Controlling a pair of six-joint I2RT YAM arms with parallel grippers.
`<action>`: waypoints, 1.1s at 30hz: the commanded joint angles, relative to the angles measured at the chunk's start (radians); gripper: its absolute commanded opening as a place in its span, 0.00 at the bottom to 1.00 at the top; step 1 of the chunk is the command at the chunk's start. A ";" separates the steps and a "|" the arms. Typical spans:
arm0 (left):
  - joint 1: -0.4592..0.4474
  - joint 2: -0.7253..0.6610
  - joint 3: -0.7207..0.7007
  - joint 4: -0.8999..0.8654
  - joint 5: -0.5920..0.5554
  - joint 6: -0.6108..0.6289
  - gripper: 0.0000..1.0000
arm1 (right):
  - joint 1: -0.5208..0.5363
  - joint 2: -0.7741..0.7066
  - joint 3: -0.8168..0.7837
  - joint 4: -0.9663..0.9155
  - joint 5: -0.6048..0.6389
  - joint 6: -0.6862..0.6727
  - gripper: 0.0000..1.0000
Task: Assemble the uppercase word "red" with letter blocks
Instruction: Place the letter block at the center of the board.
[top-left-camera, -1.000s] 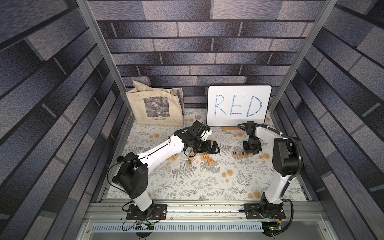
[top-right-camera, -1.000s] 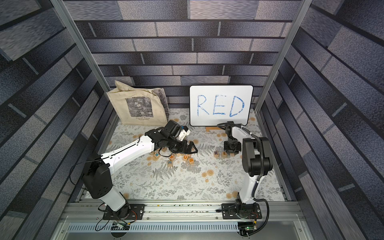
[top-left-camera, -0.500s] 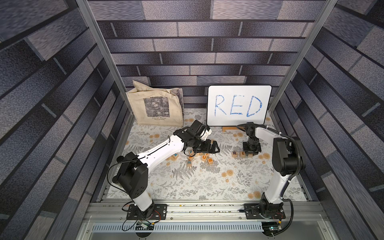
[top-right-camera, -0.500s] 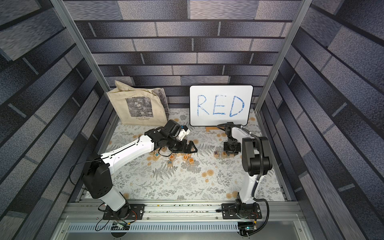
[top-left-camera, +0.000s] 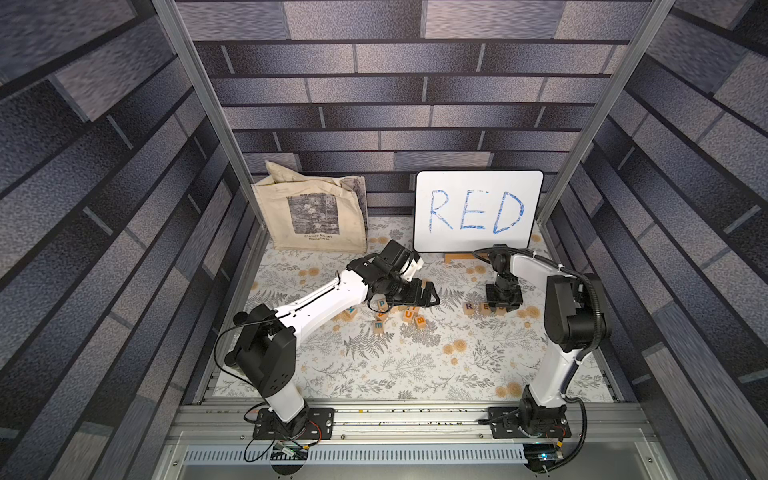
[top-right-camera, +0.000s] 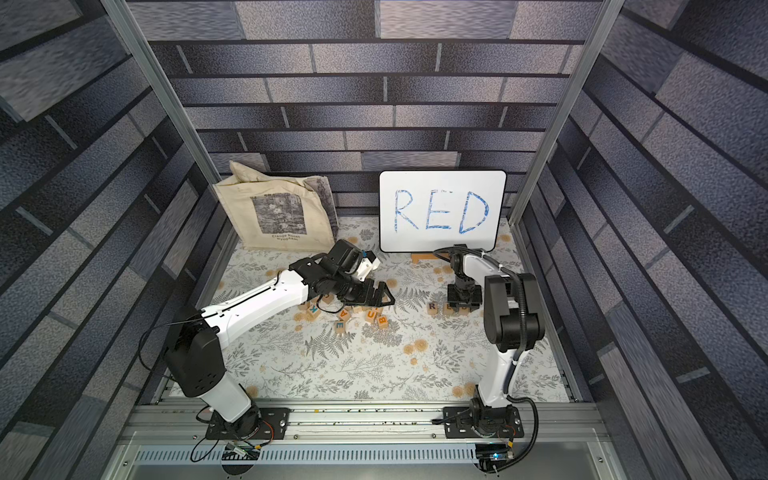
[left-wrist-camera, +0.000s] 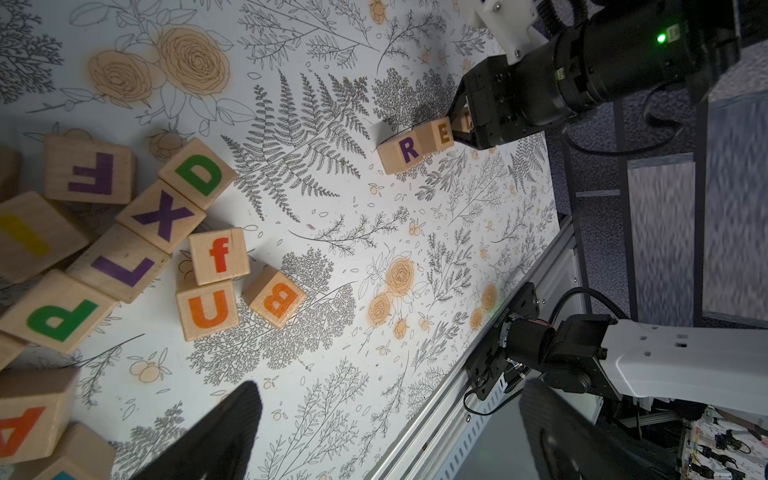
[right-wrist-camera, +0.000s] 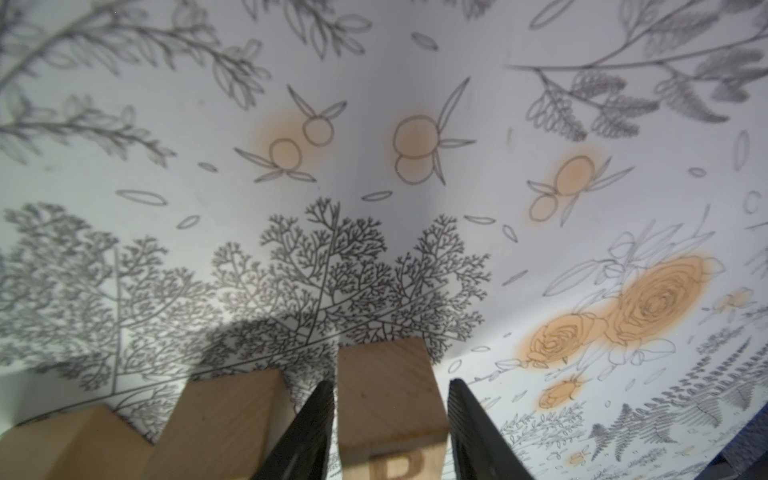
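Three letter blocks stand in a row on the floral mat: purple R (top-left-camera: 468, 306) (left-wrist-camera: 405, 151), orange E (top-left-camera: 484, 308) (left-wrist-camera: 442, 136), and a third block (right-wrist-camera: 390, 399) whose orange letter is mostly cut off in the right wrist view. My right gripper (top-left-camera: 503, 305) (right-wrist-camera: 390, 383) points down over this third block. Its fingers stand on either side with thin gaps, so it is open. The E block (right-wrist-camera: 232, 419) sits just outside one finger. My left gripper (top-left-camera: 430, 297) (left-wrist-camera: 388, 388) hovers wide open and empty above the mat, beside a heap of blocks.
Several loose letter blocks (top-left-camera: 395, 316) lie under and beside the left arm, among them a green D (left-wrist-camera: 199, 174). A tote bag (top-left-camera: 311, 216) and a whiteboard reading RED (top-left-camera: 478, 210) lean on the back wall. A metal rail (top-left-camera: 395, 415) runs along the front.
The right gripper's jaws have parted a little from the third block in the row. Both arms stay where they were.
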 joint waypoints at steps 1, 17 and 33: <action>0.008 -0.014 -0.014 -0.002 0.021 0.016 1.00 | -0.010 -0.027 -0.019 -0.014 0.033 -0.001 0.46; 0.004 -0.011 -0.023 0.016 0.025 0.005 1.00 | -0.010 -0.057 -0.036 0.002 -0.017 -0.021 0.18; 0.009 0.004 0.000 -0.009 0.033 0.021 1.00 | -0.007 -0.024 -0.030 0.013 -0.039 -0.041 0.29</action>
